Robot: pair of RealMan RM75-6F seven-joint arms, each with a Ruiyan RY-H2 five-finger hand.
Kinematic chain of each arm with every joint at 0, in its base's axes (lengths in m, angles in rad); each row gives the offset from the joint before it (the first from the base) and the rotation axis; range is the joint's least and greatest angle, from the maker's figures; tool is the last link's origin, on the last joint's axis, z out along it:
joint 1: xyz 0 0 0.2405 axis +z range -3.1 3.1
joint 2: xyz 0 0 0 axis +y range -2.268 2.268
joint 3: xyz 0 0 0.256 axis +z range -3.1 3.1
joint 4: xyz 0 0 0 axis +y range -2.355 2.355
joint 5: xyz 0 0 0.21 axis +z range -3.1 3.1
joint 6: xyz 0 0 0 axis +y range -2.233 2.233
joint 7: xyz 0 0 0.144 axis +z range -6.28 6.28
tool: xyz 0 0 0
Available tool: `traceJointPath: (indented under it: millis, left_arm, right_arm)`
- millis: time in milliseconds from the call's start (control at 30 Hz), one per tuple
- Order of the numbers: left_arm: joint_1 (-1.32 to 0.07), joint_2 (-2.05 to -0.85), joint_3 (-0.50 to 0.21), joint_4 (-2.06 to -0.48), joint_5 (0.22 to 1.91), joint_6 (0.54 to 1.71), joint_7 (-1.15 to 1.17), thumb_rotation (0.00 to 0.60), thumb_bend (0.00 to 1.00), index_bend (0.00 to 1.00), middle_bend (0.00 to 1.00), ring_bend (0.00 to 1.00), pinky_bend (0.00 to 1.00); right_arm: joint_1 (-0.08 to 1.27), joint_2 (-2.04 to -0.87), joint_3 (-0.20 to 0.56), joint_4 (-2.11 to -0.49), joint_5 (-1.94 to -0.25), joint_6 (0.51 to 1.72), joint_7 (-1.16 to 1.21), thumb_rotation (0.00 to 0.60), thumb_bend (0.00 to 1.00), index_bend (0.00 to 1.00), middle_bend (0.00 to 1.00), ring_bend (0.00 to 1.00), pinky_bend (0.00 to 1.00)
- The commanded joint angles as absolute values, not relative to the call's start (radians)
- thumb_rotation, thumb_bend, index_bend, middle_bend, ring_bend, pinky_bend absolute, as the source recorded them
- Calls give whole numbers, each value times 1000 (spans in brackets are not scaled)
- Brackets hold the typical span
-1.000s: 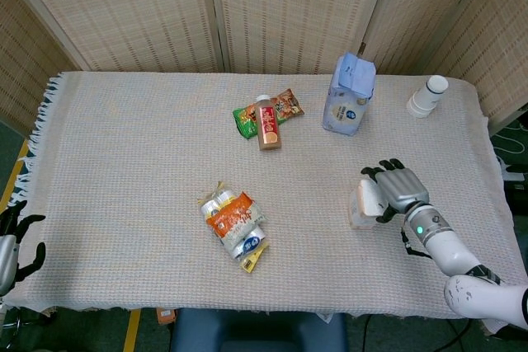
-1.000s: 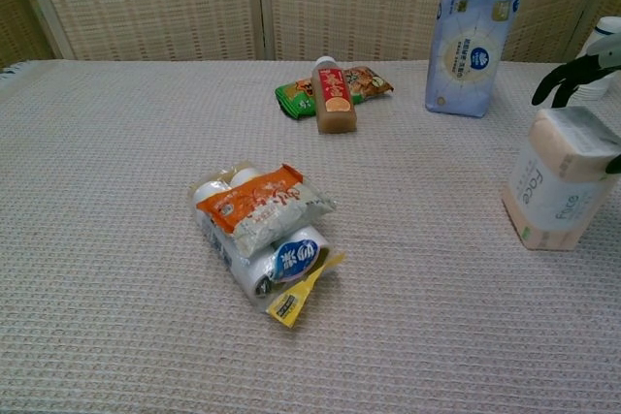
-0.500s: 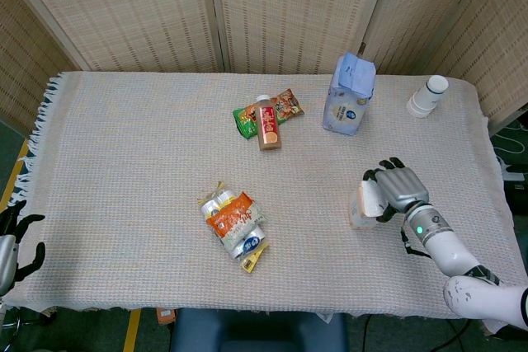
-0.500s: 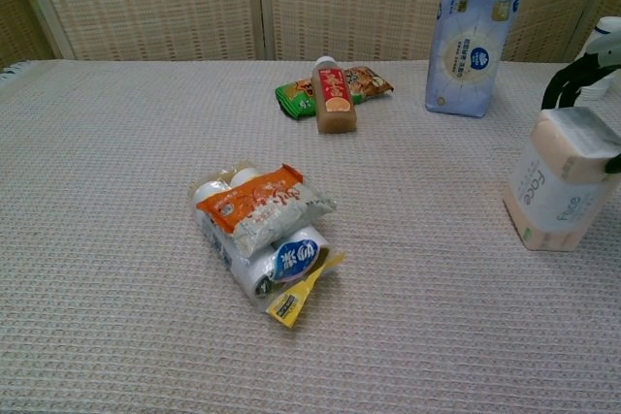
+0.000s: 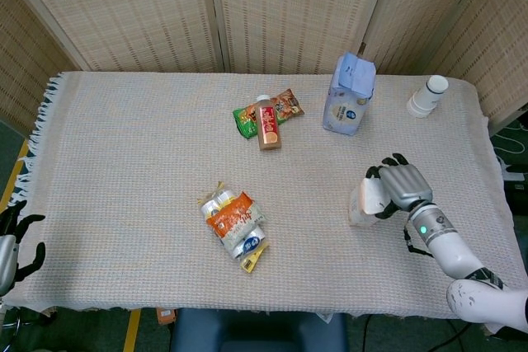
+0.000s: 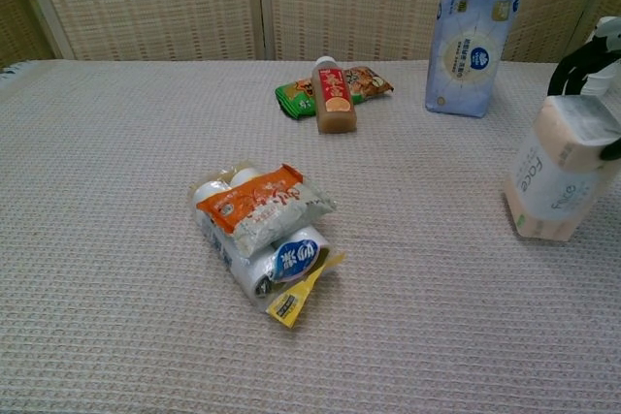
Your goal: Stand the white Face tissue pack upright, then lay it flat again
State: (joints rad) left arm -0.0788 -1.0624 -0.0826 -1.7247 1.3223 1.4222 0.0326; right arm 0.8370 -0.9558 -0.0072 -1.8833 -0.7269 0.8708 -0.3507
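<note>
While left hand (image 5: pixel 10 249) hangs off bench's near-left corner, fingers spread, grasping nothing, snack bundle (image 5: pixel 235 223) lies near front edge of cloth-covered bench (image 5: pixel 124 171). Toward right edge, right hand (image 5: pixel 399 189) clasps top of white Face tissue pack (image 6: pixel 557 174), fingers (image 6: pixel 571 63) curled over its upper end; pack stands on end, tilted, lower edge on cloth. Farther back, mid-bench, brown bottle (image 5: pixel 267 125) lies across green snack packet (image 5: pixel 266 112). Blue bag (image 5: pixel 349 96) stands upright beyond; white cup (image 5: pixel 427 96) at far-right corner.
</note>
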Motion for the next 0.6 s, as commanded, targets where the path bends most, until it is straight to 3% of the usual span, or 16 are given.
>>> traceJointPath:
  millis: [33, 200, 333, 433, 600]
  left_arm:
    - [-78, -1062, -84, -1725, 1321, 1424, 32, 600, 487, 278, 0, 0, 176]
    - [-77, -1062, -83, -1726, 1324, 1426, 30, 600, 485, 278, 0, 0, 176]
    - [-77, -1062, -82, -1727, 1326, 1426, 32, 600, 486, 278, 0, 0, 176]
    - [-76, -1061, -82, -1727, 1325, 1427, 31, 600, 485, 279, 0, 0, 177]
    - [-78, -1062, -83, -1724, 1322, 1422, 29, 600, 486, 280, 0, 0, 178]
  right_arm:
    - [769, -957, 43, -1859, -853, 896, -200, 600, 0, 403, 396, 356, 0]
    - [638, -1017, 117, -1746, -1143, 969, 231, 600, 0, 403, 396, 375, 0]
    - [545, -1147, 132, -1530, -1394, 1121, 721, 600, 0, 403, 406, 403, 0]
    - [514, -1253, 126, -1350, -1462, 1195, 965, 600, 0, 403, 414, 415, 0]
    - [511, -1391, 93, -1088, -1513, 1206, 1125, 600, 20, 403, 415, 419, 0]
